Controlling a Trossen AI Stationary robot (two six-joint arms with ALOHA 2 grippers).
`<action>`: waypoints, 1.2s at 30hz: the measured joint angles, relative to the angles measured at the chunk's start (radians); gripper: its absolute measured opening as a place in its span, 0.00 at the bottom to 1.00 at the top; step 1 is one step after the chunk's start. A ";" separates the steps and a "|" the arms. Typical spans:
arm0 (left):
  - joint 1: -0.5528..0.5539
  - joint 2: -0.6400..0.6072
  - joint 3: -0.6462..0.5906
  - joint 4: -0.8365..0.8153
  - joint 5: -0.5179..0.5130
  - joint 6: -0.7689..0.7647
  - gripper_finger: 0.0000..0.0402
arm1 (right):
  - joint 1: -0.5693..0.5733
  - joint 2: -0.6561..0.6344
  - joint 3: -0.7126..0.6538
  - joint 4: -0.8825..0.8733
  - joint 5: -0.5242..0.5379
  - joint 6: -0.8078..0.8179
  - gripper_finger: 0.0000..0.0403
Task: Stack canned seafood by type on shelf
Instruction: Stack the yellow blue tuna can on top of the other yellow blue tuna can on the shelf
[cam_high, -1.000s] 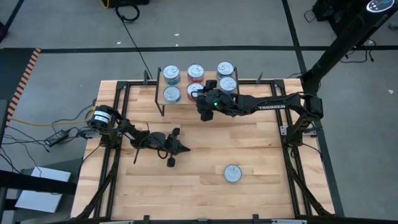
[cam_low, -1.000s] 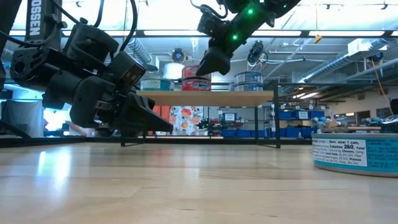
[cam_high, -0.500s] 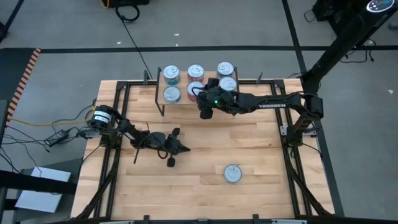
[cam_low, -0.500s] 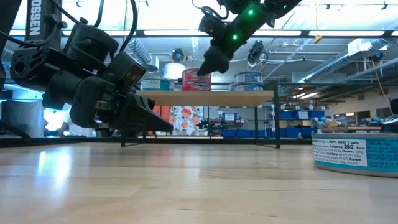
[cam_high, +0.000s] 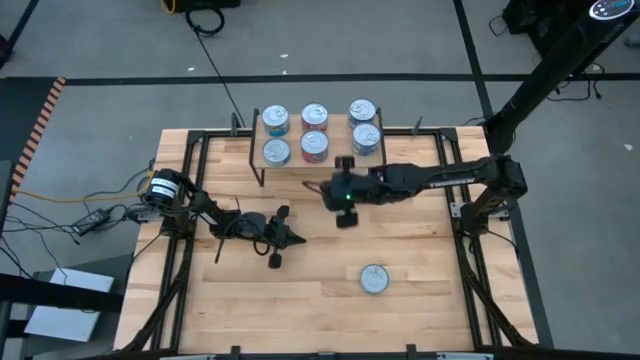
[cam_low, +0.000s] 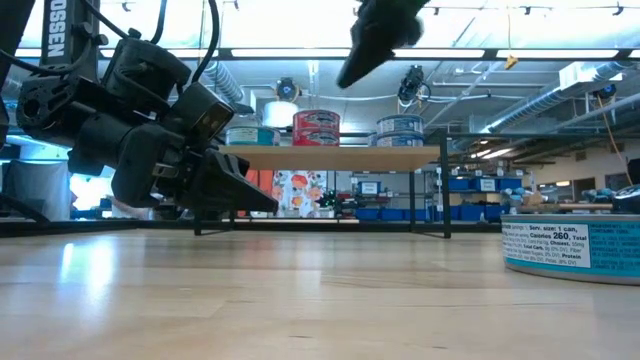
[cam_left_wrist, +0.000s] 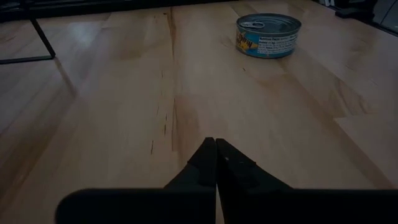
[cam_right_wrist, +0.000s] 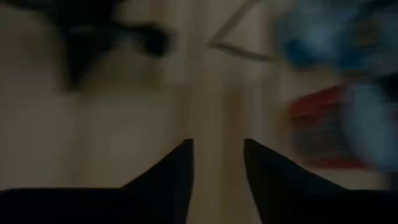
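Your right gripper (cam_high: 344, 190) hangs empty above the table just in front of the shelf (cam_high: 313, 160), fingers (cam_right_wrist: 177, 171) parted. Six tins sit on the shelf, the red pair (cam_low: 316, 127) stacked mid-shelf. One teal tin (cam_high: 374, 279) lies alone on the tabletop (cam_high: 420, 260). Your left gripper (cam_high: 283, 236) rests low, fingers (cam_left_wrist: 205, 160) pressed together

Tins (cam_high: 314, 131): silver lids, teal, red, blue labels. Shelf (cam_low: 335, 157): light wood, black legs.
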 joint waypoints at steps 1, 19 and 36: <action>0.000 0.000 0.000 0.000 0.000 0.000 0.01 | 0.015 0.000 0.003 -0.039 -0.044 0.028 0.32; 0.000 0.000 0.001 0.057 0.024 -0.005 0.01 | 0.367 0.001 -0.285 -0.084 -0.306 0.530 0.01; -0.002 0.021 0.108 -0.030 0.109 0.003 0.00 | 0.486 0.002 -0.476 0.086 -0.217 0.761 0.01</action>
